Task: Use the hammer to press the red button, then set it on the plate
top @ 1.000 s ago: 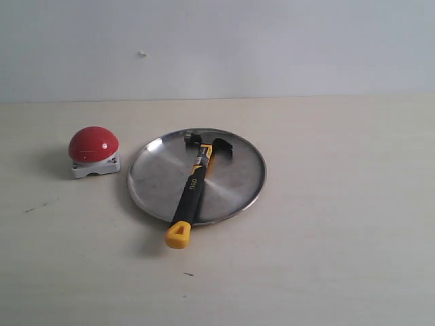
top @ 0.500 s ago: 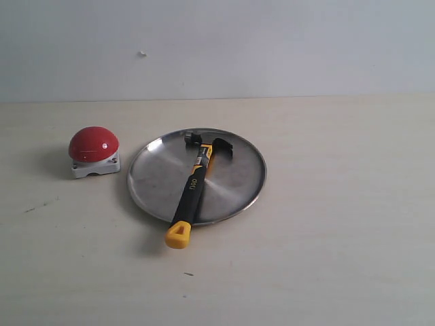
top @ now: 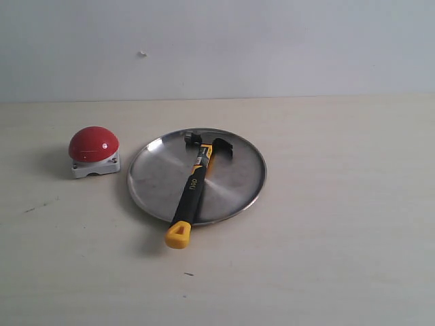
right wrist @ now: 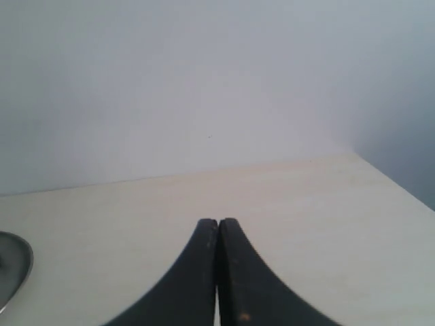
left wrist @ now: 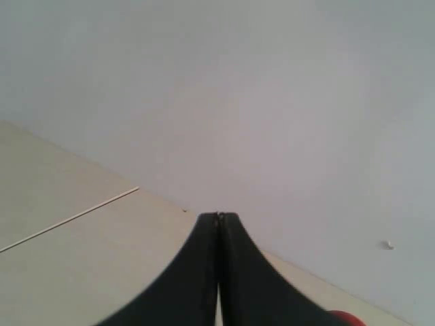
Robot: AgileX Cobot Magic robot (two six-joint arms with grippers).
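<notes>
Ext view: hammer (top: 193,185) lies on plate (top: 234,178), centre of frame. Head near plate's upper rim, handle runs down-left, yellow end sticks out past lower rim over table (top: 340,244). Red button (top: 93,145) sits mid-left, apart from plate. L wrist view: left gripper (left wrist: 219,216) fingers pressed together, nothing between them. R wrist view: right gripper (right wrist: 218,221) fingers also together, bit of plate rim visible

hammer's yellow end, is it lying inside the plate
No, the hammer has its head on the plate, but its yellow end sticks out past the near rim over the table.
</notes>
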